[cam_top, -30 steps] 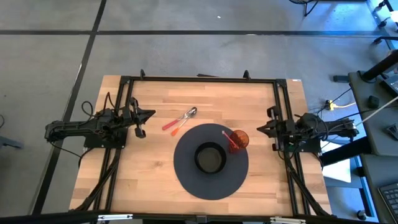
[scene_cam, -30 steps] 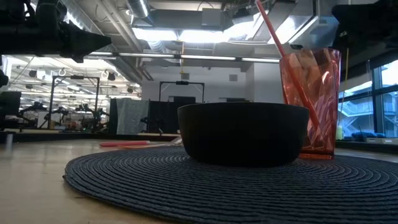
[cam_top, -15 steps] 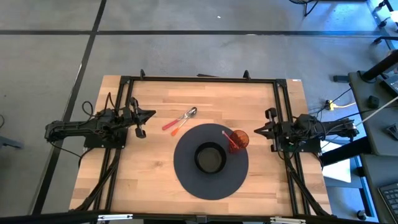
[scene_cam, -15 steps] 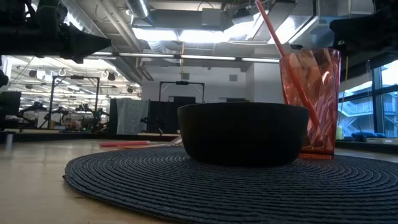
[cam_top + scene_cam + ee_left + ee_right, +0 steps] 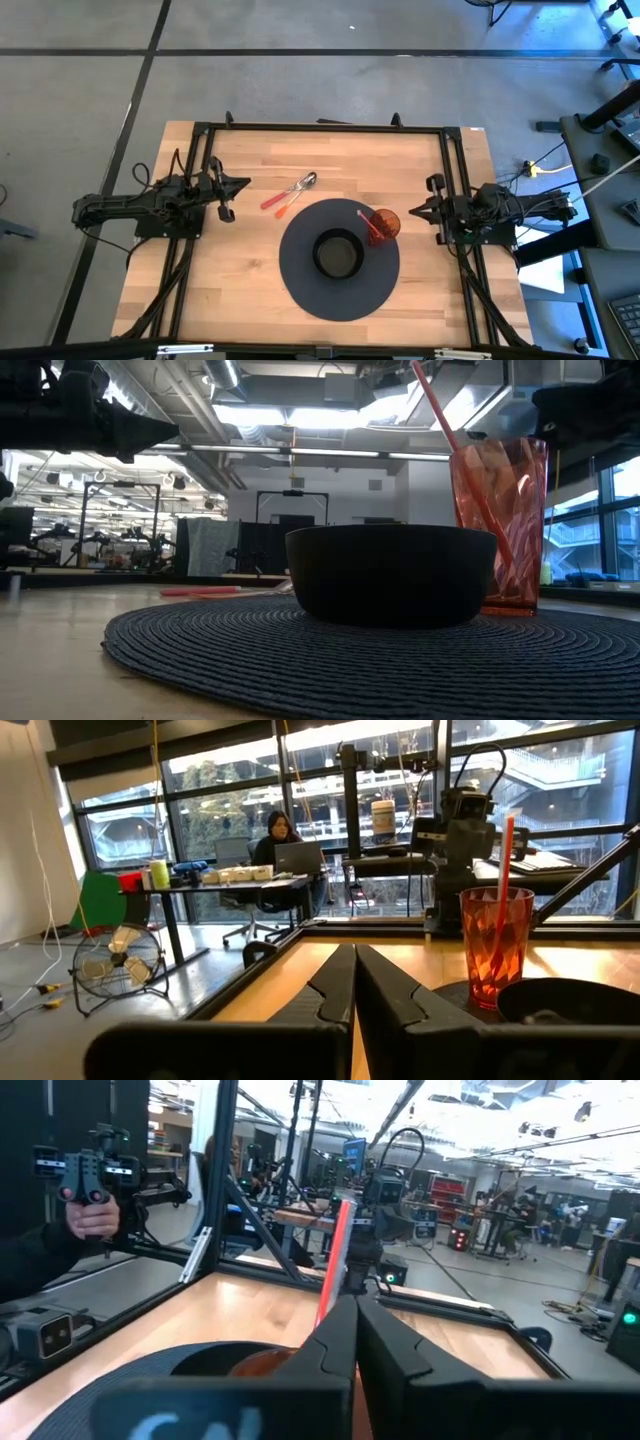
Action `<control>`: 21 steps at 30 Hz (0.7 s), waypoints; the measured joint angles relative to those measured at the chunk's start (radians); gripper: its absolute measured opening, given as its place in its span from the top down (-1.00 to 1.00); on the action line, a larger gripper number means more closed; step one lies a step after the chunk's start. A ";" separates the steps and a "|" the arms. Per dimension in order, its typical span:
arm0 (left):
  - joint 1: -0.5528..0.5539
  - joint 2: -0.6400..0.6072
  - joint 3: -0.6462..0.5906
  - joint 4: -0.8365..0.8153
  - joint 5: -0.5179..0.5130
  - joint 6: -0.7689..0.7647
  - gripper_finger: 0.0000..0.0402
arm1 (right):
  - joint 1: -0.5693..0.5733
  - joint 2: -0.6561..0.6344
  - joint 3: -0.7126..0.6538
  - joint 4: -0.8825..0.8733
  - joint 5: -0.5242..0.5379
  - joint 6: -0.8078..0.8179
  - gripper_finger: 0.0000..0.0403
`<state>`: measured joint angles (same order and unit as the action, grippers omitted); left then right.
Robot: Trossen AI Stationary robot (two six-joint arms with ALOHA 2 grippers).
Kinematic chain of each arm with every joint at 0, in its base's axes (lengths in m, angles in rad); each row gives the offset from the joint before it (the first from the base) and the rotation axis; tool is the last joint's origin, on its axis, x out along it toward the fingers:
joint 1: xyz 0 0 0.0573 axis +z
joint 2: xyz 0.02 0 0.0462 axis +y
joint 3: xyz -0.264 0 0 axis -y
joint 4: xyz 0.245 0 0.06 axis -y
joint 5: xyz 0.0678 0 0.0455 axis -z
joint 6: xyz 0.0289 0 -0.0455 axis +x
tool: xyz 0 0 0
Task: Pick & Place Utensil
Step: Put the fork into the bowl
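Table (image 5: 240, 300): wooden, with a round dark placemat (image 5: 300, 285) at centre.
Bowl (image 5: 338, 254): on the mat; a red cup (image 5: 384, 224) with straw sits at the mat's edge.
Utensils (image 5: 289, 195): on bare wood just beyond the mat — long axis diagonal, metal heads toward the far edge, orange handles toward the left arm.
Left gripper (image 5: 238, 184): jaws together, empty, nearer the utensils.
Right gripper (image 5: 419, 209): jaws together, empty — beyond the cup.

Grey concrete floor (image 5: 300, 80), big windows (image 5: 230, 820), ceiling lights (image 5: 290, 415).
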<state>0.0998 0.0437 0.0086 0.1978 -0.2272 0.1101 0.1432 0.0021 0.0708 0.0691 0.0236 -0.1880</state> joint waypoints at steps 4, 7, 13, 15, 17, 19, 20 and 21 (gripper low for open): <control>0.000 0.000 0.000 0.000 -0.001 0.006 0.98 | 0.000 0.000 0.000 0.000 -0.008 -0.001 0.94; 0.000 0.000 0.000 0.000 -0.006 0.008 0.99 | 0.000 0.000 0.000 0.000 -0.008 0.000 0.94; 0.000 0.000 0.000 0.001 -0.050 0.001 0.98 | 0.000 0.000 0.000 0.000 -0.008 0.001 0.94; 0.000 0.000 0.000 0.010 -0.095 -0.050 0.98 | 0.000 0.000 0.000 0.000 -0.008 0.002 0.94; 0.000 0.011 0.008 -0.015 -0.204 -0.175 0.99 | 0.000 0.000 0.000 0.000 -0.008 0.001 0.94; -0.002 0.045 0.039 -0.080 -0.251 -0.213 0.99 | 0.000 0.001 0.000 0.000 -0.001 0.001 0.94; -0.003 0.072 0.058 -0.099 -0.248 -0.228 0.99 | 0.000 0.002 0.000 0.000 0.007 0.003 0.94; -0.003 0.104 0.075 -0.106 -0.245 -0.243 0.99 | 0.000 0.002 0.000 0.000 0.013 0.005 0.94</control>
<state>0.0967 0.1476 0.0838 0.0918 -0.4721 -0.1331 0.1433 0.0043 0.0708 0.0689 0.0367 -0.1833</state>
